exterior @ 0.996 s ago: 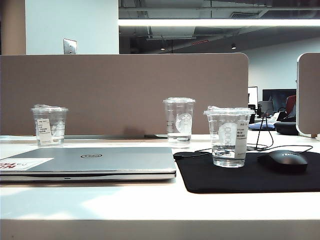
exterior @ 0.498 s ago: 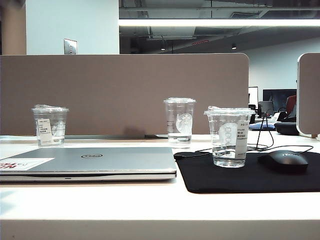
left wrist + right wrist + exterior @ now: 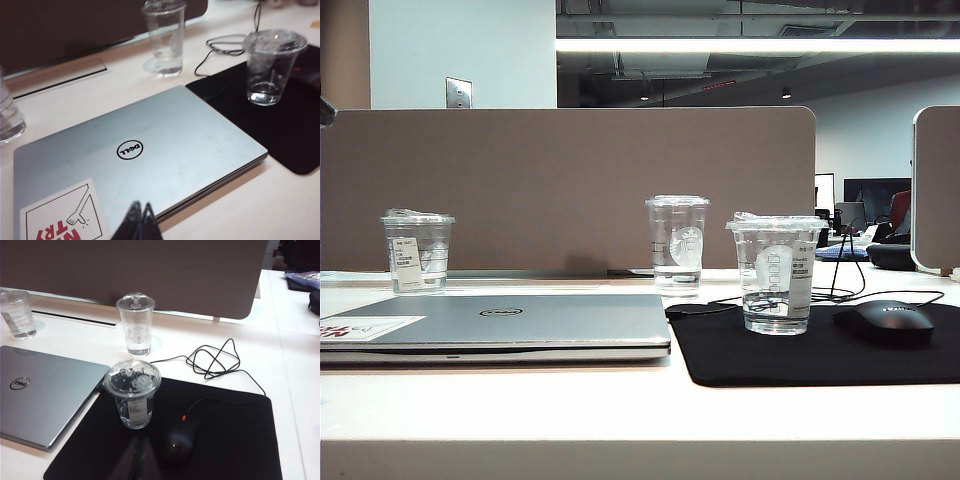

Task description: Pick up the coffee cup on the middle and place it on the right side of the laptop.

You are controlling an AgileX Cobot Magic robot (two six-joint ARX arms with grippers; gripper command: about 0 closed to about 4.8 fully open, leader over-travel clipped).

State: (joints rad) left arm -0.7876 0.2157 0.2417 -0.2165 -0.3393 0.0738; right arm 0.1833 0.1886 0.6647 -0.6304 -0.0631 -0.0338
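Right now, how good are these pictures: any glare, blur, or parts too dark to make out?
Exterior view: the ceiling light strip glares, and the near table edge washes out pale. Left wrist view: sharp on the laptop, but the shut left gripper is a dark shape. Right wrist view: the coffee cup is clear, while the right gripper shows only as a faint see-through smear.
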